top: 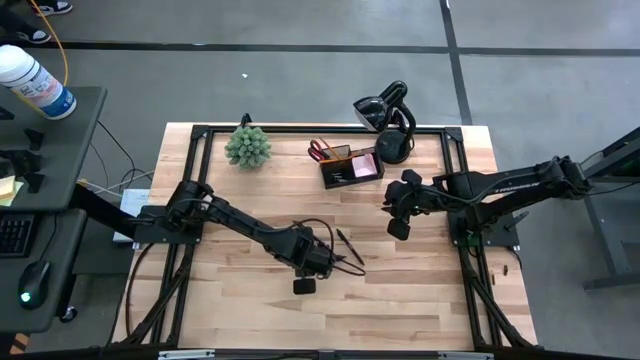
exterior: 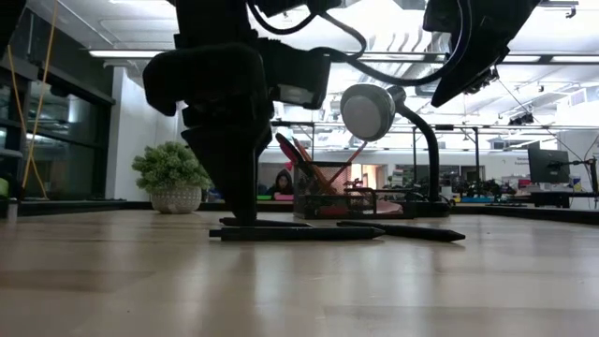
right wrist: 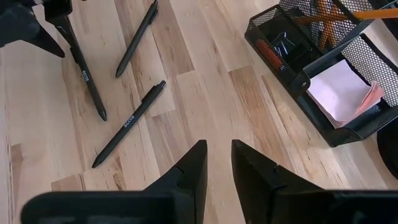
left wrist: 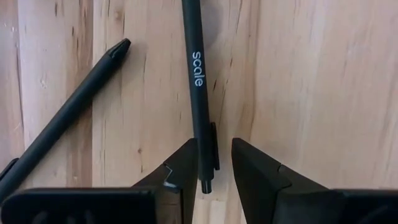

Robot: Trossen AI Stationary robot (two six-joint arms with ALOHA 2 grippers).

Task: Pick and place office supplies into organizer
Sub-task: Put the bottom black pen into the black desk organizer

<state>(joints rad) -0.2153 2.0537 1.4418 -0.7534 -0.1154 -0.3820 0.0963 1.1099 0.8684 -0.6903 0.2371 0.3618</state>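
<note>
Three black pens lie flat on the wooden table near its middle. One, printed "scale" (left wrist: 197,81), runs between the fingers of my left gripper (left wrist: 215,146), which points down at it, narrowly open. A second pen (left wrist: 68,118) lies slanted beside it, and a third (right wrist: 127,127) lies nearer my right gripper. The black mesh organizer (top: 350,165) stands at the far middle and holds red-handled scissors (top: 318,150), orange pencils (right wrist: 323,18) and a pink pad (right wrist: 339,93). My right gripper (right wrist: 219,149) hangs above the table near the organizer, narrowly open with nothing in it. My left gripper comes from above, with one finger on each side of the pen's clip end (left wrist: 210,155) and the fingers across the pen. One finger (left wrist: 186,162) lies close against the barrel, and bare wood shows between the clip and the other finger. I cannot tell whether it touches. The pen lies flat on the table.
A spiky green plant (top: 247,146) in a pot stands at the far left. A black curved-neck stand device (top: 388,115) is just behind the organizer. Bare wood lies along the near edge and to the right of the pens.
</note>
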